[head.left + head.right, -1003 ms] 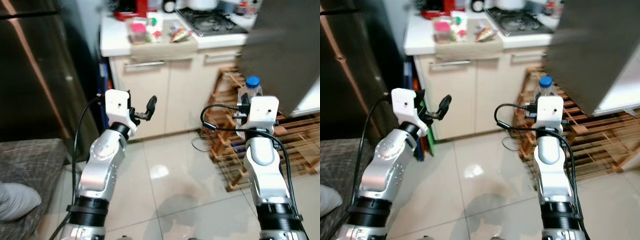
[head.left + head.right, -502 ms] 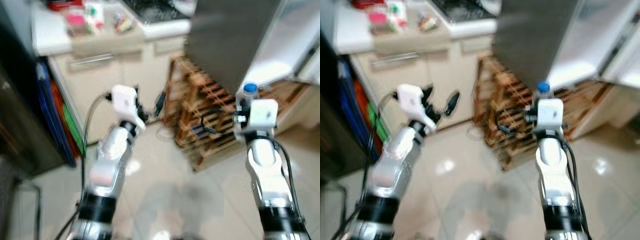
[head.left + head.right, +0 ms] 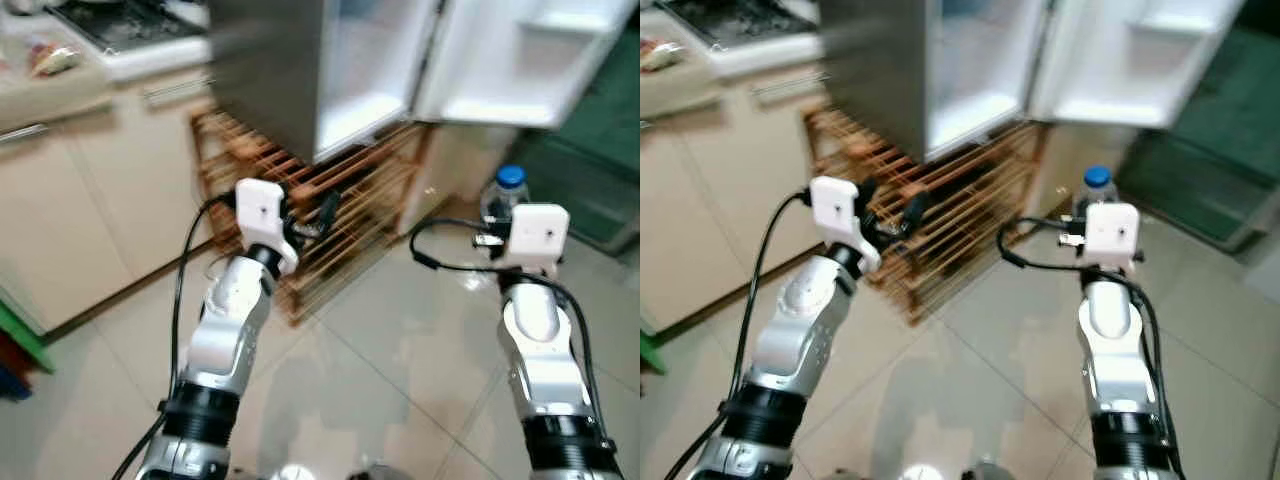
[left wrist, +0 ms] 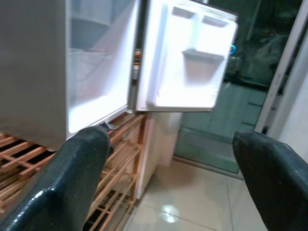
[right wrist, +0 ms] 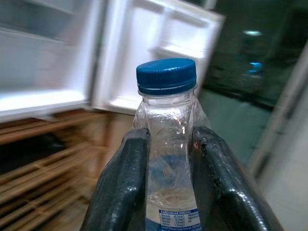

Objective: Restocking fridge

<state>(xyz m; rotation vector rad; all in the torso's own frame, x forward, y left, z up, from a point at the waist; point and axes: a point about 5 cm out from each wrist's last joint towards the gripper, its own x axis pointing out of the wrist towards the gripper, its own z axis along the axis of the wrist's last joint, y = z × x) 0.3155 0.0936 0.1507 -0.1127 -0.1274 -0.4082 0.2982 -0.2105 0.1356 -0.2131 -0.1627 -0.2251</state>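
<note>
A clear water bottle (image 5: pixel 166 159) with a blue cap (image 3: pixel 511 177) stands upright between the fingers (image 5: pixel 122 187) of my right gripper (image 5: pixel 166 139), which is shut on it just above table height. The left gripper (image 3: pixel 316 214) is held up in front of me, open, with nothing between its fingers (image 4: pixel 72 187). Beyond both stands the grey fridge (image 3: pixel 265 75) with its door (image 3: pixel 520 55) swung open to the right. Its white inside (image 4: pixel 91 82) and the door shelves (image 4: pixel 192 57) look bare. The fridge rests on a wooden slatted rack (image 3: pixel 340 205).
A kitchen counter with a gas hob (image 3: pixel 110 25) and cream cabinets (image 3: pixel 90 170) runs along the left. Glossy tiled floor (image 3: pixel 400 350) lies between me and the fridge. A dark green glass panel (image 3: pixel 590 160) stands to the right of the open door.
The view has swung to the right, from the counter and cabinets to the open fridge. Both arms keep their pose, and the bottle stays in the right gripper.
</note>
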